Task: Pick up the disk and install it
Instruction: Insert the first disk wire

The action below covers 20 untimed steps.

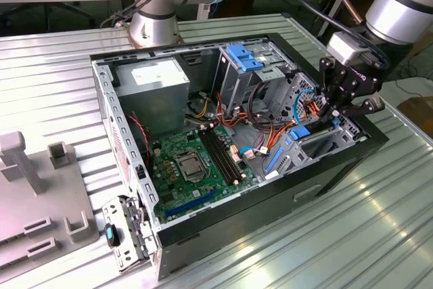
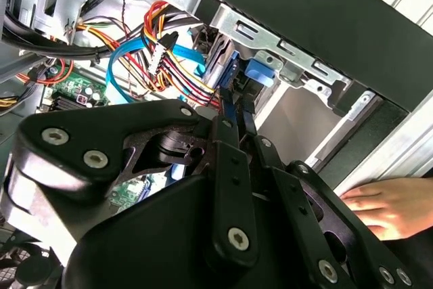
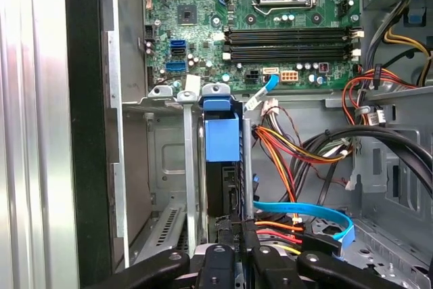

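At the front corner of the open black desktop computer case [image 1: 338,167], on the exterior view's right, the black two-finger gripper [image 1: 336,114] is hanging just above the grey metal drive cage [image 1: 325,141], nearly shut over the disk, a flat dark grey hard drive in a bright blue plastic carrier [image 3: 222,167]. In the first wrist view the gripper [image 3: 242,235] has its slim fingers nearly shut at the near edge of the disk, not gripping it. The disk is sitting edge-on in the cage slot, upright between the thin grey metal divider [image 3: 189,167] and the cage wall, its long axis running straight away from the gripper toward the green motherboard [image 3: 270,18]. The blue carrier tab is lying at the far end, close to the cage lip. So the key relation: disk directly ahead of the fingertips, in line with the slot, gripper on the outer end. How deep it is seated I cannot tell. In the second wrist view the gripper [image 2: 233,109] is pressing in beside a bundle of red, yellow and orange wires [image 2: 179,65] and a flat blue data cable [image 2: 122,65], both just beside the disk. A person's hand [image 2: 379,204] is resting outside the case on the ribbed metal counter [image 1: 379,235].
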{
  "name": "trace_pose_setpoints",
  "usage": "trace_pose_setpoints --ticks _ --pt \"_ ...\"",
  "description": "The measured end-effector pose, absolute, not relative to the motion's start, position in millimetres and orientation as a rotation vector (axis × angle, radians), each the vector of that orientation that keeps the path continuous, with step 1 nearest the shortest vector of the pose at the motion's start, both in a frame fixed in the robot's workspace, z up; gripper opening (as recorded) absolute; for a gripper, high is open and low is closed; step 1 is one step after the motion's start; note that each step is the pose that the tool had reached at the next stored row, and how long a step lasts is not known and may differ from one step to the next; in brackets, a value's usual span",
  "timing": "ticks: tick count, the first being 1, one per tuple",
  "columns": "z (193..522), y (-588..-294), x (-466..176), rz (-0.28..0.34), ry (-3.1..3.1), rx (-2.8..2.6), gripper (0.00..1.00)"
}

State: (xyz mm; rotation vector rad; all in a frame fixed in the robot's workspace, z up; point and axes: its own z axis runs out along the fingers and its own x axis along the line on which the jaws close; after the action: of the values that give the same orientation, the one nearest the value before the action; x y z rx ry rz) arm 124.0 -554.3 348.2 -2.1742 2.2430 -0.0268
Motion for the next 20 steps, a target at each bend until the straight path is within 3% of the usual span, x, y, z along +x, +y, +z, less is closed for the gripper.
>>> trace_pose_setpoints --ticks 20 --pt "339.3 -554.2 124.0 -0.027 2.243 -2.174 0.16"
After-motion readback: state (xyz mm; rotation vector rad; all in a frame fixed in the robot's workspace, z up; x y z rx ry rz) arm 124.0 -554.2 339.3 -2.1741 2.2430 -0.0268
